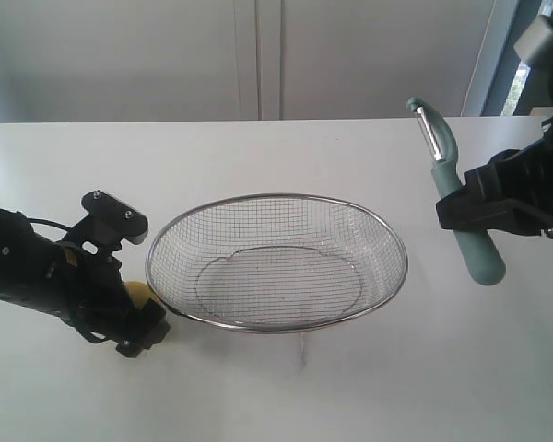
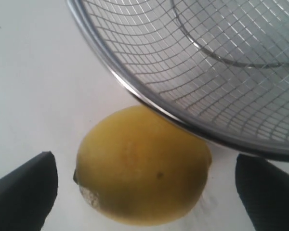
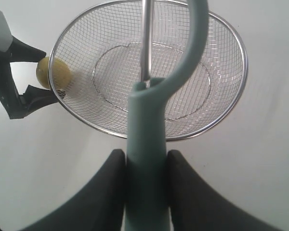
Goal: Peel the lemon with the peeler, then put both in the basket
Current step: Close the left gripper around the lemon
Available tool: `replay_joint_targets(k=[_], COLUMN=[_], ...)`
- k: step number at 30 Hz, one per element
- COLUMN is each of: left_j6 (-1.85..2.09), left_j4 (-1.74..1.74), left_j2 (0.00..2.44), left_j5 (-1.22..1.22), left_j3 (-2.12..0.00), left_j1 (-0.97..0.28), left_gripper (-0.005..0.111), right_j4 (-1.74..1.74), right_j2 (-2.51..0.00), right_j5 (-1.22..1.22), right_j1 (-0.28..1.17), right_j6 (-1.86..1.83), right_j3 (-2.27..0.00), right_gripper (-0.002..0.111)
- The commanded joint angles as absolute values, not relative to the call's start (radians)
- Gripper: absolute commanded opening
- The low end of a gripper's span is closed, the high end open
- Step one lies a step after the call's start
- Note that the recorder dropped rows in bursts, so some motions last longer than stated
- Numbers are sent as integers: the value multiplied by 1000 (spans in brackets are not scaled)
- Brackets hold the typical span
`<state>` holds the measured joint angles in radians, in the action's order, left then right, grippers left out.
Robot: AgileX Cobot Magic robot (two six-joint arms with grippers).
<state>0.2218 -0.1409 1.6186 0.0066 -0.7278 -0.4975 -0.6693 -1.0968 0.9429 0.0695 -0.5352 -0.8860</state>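
Observation:
The yellow lemon (image 1: pixel 138 293) lies on the white table, touching the outside of the wire basket (image 1: pixel 398 241) at its left rim. My left gripper (image 1: pixel 143 281) is open and straddles the lemon (image 2: pixel 142 168), with a gap between the fruit and each of its fingers (image 2: pixel 24 192). Most of the lemon is hidden behind that gripper in the exterior view. To the right of the basket, my right gripper (image 1: pixel 453 210) is shut on the teal handle of the peeler (image 1: pixel 479 258). It holds the peeler (image 3: pixel 147 120) above the table, blade end pointing away.
The basket (image 3: pixel 221 72) holds nothing and sits mid-table. Bare white tabletop (image 1: pixel 286 396) surrounds it. A pale wall stands behind the table's far edge.

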Motion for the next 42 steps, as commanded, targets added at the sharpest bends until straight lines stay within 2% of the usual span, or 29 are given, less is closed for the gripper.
replay_joint_targets(k=[1, 33, 42], left_j6=[213, 213, 217], left_j4=[-154, -154, -148], left_j2=[1618, 1648, 1664], left_j5=[-6, -35, -112], left_j3=[-719, -719, -719], left_j1=[-501, -501, -501], left_gripper=[105, 105, 105], right_j4=[-673, -673, -673], right_j2=[-1088, -1088, -1088], right_j5=[935, 935, 935], right_j1=[69, 69, 69], right_j6=[-544, -544, -544], right_j3=[-883, -883, -883], right_gripper=[0, 0, 0])
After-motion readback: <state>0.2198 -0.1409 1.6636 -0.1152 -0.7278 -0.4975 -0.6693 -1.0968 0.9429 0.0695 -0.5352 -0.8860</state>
